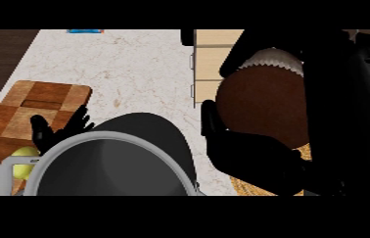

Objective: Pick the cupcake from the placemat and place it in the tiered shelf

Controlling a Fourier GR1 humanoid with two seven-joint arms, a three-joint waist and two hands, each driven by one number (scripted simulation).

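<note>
The cupcake (264,102), dark brown with a white frilled wrapper, is lifted close under the view at the right. My right hand (253,156) is shut on it, black fingers wrapped round it from below and from the right side. A strip of straw-coloured woven placemat (249,185) shows beneath that hand. Behind the cupcake stands the pale wooden tiered shelf (213,60); much of it is hidden by the cupcake and hand. My left hand (61,129) rests open at the lower left, fingers up, beside a grey pot (119,163).
A checkered brown wooden board (43,102) lies at the left on the pale marble counter (130,65). A yellow-green round fruit (23,166) sits at the lower left edge. A small blue object (85,31) lies at the counter's far edge.
</note>
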